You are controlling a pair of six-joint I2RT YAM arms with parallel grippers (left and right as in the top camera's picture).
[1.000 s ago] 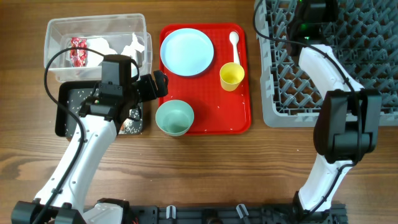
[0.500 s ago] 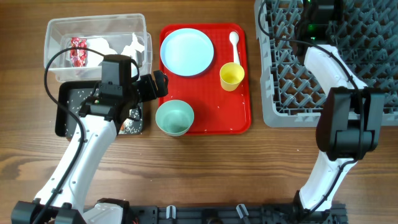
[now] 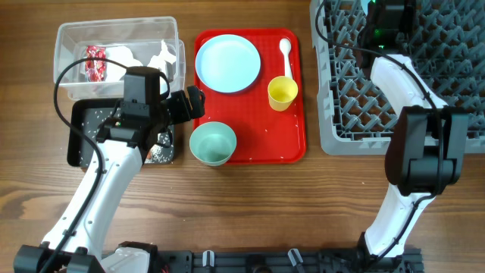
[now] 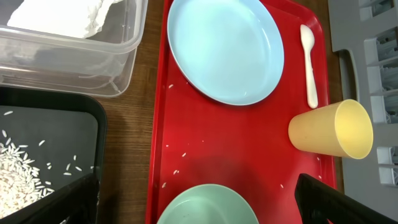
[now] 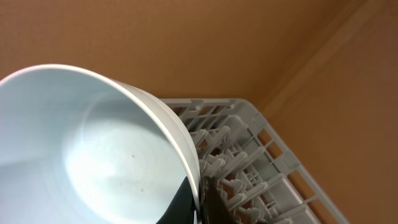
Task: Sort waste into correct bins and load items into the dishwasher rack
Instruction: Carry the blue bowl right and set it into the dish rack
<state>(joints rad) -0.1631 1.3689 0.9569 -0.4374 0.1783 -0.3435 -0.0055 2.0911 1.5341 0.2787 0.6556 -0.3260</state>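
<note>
My left gripper (image 4: 200,205) hangs open over the red tray's left edge, its jaws standing wide above and behind the mint green bowl (image 4: 202,208) and touching nothing. On the tray lie the pale blue plate (image 3: 227,63), the yellow cup (image 3: 282,92) and the white spoon (image 3: 286,54). My right gripper (image 5: 200,202) is shut on the rim of the pale blue bowl (image 5: 81,155), held tilted above the pegs of the grey dishwasher rack (image 5: 249,155) at its far side. The wrapper (image 3: 95,63) and napkins (image 3: 163,57) lie in the clear tub (image 3: 76,34). Rice (image 4: 15,177) lies in the black tray (image 3: 82,125).
The red tray (image 3: 261,148) carries a few stray rice grains. The rack (image 3: 447,83) fills the right side of the table, with my right arm (image 3: 413,144) reaching over its near left part. Bare wood runs along the front.
My right arm has shifted slightly right and lowered the bowl a little towards the rack. The left arm and the things on the tray have not moved.
</note>
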